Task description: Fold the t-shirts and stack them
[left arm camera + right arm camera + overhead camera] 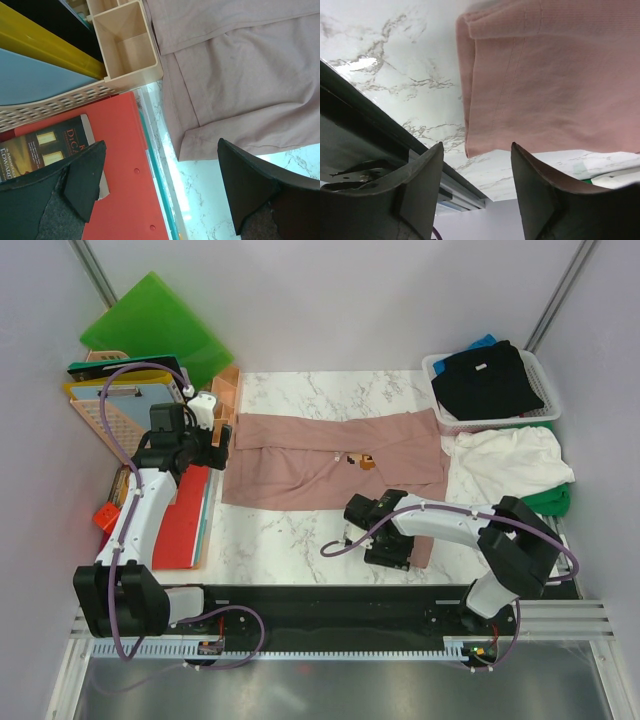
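A dusty pink t-shirt (330, 455) lies spread on the marble table, its small chest print (362, 461) facing up. My left gripper (222, 447) is open and empty at the shirt's left edge. In the left wrist view it (160, 185) hangs over the red folder's edge, with the shirt's hem corner (200, 142) just beyond its tips. My right gripper (398, 548) is open and empty at the shirt's near right corner; that corner (470, 147) hangs just ahead of the gap between the fingers (422, 180). A black shirt (488, 380) over a blue one (483, 342) fills the basket. White (505, 460) and green (548, 500) shirts lie to the right.
A white basket (430, 365) stands at the back right. Left of the table are a green folder (155, 325), a red folder (185, 515), beige trays (105, 415), a beige box (125, 42) and a book (45, 145). A black rail (330, 600) runs along the near edge.
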Robot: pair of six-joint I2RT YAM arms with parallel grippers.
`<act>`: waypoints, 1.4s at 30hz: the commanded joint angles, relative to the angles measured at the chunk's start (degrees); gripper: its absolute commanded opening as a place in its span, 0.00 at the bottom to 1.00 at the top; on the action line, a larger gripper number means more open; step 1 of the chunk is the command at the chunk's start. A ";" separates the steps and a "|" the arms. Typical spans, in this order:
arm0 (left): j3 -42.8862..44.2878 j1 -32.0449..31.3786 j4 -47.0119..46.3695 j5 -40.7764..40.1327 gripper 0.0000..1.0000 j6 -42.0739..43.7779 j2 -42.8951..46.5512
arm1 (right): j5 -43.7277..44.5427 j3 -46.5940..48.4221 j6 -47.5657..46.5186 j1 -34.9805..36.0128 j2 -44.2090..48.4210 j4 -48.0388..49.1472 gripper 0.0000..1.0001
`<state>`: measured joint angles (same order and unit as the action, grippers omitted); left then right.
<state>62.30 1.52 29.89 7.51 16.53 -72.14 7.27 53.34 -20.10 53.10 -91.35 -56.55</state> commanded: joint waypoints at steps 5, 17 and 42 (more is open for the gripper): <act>1.51 -0.02 -1.41 -1.27 1.00 2.36 1.65 | -0.06 1.94 0.23 0.25 -0.49 -1.54 0.81; 0.89 0.06 -0.89 -2.32 1.00 3.50 2.70 | -0.85 4.31 -0.56 0.25 -4.98 -0.40 0.80; 4.67 -0.73 -0.89 -3.02 1.00 5.70 -1.07 | 1.70 3.61 0.50 0.25 -9.11 2.06 0.31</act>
<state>64.25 1.21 30.00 5.08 19.90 -72.71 7.60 56.07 -20.03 53.34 -99.63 -55.24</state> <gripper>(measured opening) 0.996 0.361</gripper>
